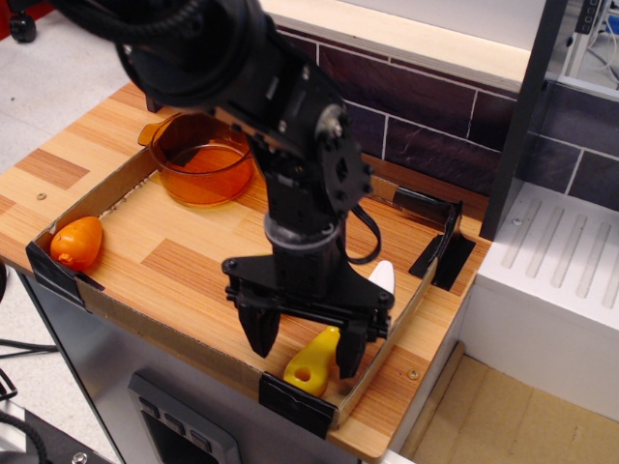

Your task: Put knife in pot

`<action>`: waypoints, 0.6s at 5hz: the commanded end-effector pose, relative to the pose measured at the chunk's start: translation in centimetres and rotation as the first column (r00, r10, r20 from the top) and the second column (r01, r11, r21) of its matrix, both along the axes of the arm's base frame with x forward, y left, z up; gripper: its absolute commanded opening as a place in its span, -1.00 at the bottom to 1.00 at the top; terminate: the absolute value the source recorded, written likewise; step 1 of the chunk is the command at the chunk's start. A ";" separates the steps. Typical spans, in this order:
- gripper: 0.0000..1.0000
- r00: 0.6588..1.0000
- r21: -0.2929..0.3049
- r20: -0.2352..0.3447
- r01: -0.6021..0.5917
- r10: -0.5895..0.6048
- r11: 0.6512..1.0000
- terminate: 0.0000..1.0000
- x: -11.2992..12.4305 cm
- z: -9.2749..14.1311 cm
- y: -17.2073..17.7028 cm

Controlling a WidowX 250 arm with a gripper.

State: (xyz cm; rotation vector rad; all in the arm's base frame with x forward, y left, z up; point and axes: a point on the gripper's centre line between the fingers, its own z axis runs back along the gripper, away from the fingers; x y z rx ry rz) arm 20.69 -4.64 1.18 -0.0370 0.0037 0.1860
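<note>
Wooden counter (73, 155), hand (305, 350) over knife (313, 362)

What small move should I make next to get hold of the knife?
Probably lower straight down, then close. The gripper is open, one finger either side of the knife's yellow handle, apparently still above it. The pot stands far back left, empty.
</note>
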 end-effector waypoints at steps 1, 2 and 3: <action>1.00 1.000 0.006 0.003 0.011 -0.011 1.000 -1.00 0.0 -1.3 -0.3; -1.00 0.999 -0.037 -0.008 0.051 -0.052 0.998 -1.00 -0.1 -1.2 -0.5; -1.00 0.999 -0.053 0.009 0.051 -0.051 0.997 -1.00 0.0 -0.5 -0.6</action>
